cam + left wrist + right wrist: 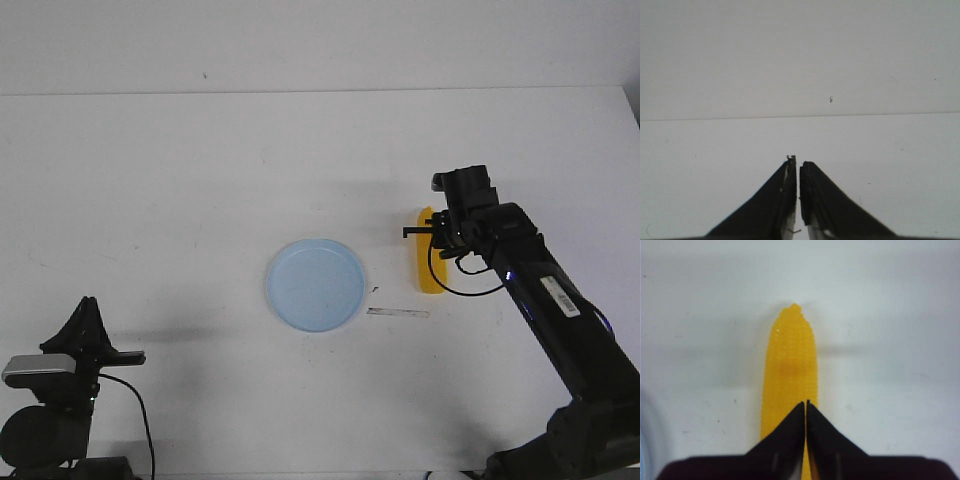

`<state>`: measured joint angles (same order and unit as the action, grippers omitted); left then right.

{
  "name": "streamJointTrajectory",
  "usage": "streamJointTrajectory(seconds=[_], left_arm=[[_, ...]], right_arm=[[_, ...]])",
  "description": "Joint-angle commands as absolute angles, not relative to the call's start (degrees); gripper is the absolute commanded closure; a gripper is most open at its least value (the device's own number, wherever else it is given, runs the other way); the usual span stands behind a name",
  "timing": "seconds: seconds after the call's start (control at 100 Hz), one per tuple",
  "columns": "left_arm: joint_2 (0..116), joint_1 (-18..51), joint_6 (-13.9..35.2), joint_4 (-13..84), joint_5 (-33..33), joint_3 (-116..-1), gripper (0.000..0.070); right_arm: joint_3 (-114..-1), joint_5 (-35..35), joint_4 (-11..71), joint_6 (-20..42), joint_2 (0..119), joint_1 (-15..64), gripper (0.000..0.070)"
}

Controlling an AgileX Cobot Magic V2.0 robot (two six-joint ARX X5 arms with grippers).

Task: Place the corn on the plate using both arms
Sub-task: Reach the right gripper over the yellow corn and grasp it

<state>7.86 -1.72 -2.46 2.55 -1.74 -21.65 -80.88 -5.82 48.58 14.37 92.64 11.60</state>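
Right gripper, front view: poised directly over the corn, its two fingers pressed together with nothing between them. In the right wrist view the joined fingertips sit over the cob's midline, and the cob runs straight ahead of them to its pointed end. The long axis of the cob is therefore in line with the direction the gripper points, running near-to-far on the table rather than across it. Whether the fingertips touch the cob or hang just above it cannot be told from either view.

The corn lies flat on the table, to the right of the plate and clear of its rim. A thin pale strip lies on the table between them, nearer the front edge.

Left gripper, left wrist view: fingers likewise together and empty, facing bare table. The left arm is parked at the near left corner, well apart from both corn and plate.

Judgement: the right arm is much the nearer. To take the cob its fingers would need to part and straddle the cob across its width; the carry is then leftward to the plate.
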Motion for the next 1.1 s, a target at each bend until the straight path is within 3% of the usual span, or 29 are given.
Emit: streamJointTrajectory(seconds=[0.0,0.11,0.19,0.59,1.09], left_arm=[[7.77,-1.76,-3.22,1.63,-1.98,-22.02,0.0698],[7.77,-1.76,-3.22,1.63,-1.98,-22.00,0.0698],[7.77,-1.76,-3.22,1.63,-1.98,-22.00,0.0698],[7.77,-1.76,-3.22,1.63,-1.98,-22.00,0.0698],[7.77,-1.76,-3.22,1.63,-1.98,-22.00,0.0698]], right_arm=[[-83.07,-5.82,49.41,16.03,95.85,11.94,0.0522],[-83.35,-5.80,50.09,16.73,98.41,11.94,0.0211],[-83.31,-5.80,50.43,16.73,99.44,11.94,0.0110],[-83.24,-1.72,49.34,16.67,103.35,11.94,0.0105],[-82.76,-1.69,49.95,16.45,107.02,11.99,0.0107]])
